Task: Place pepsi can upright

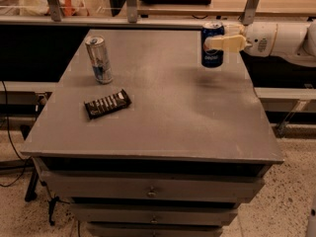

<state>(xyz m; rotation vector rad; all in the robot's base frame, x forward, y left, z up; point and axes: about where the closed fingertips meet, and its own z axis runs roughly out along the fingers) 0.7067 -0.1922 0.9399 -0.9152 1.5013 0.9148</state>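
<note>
The pepsi can [212, 45] is dark blue with a round logo and a silver top. It hangs upright a little above the far right part of the grey table [163, 112]. My gripper [217, 43] reaches in from the right on a white arm and is shut on the can, its cream fingers [226, 43] across the can's middle. A dark shadow lies on the table just below the can.
A taller, slim silver-and-blue can [98, 59] stands upright at the far left of the table. A dark wrapped snack bar [107, 103] lies in front of it. Drawers [150, 191] sit under the tabletop. Metal posts and a rail run behind the table.
</note>
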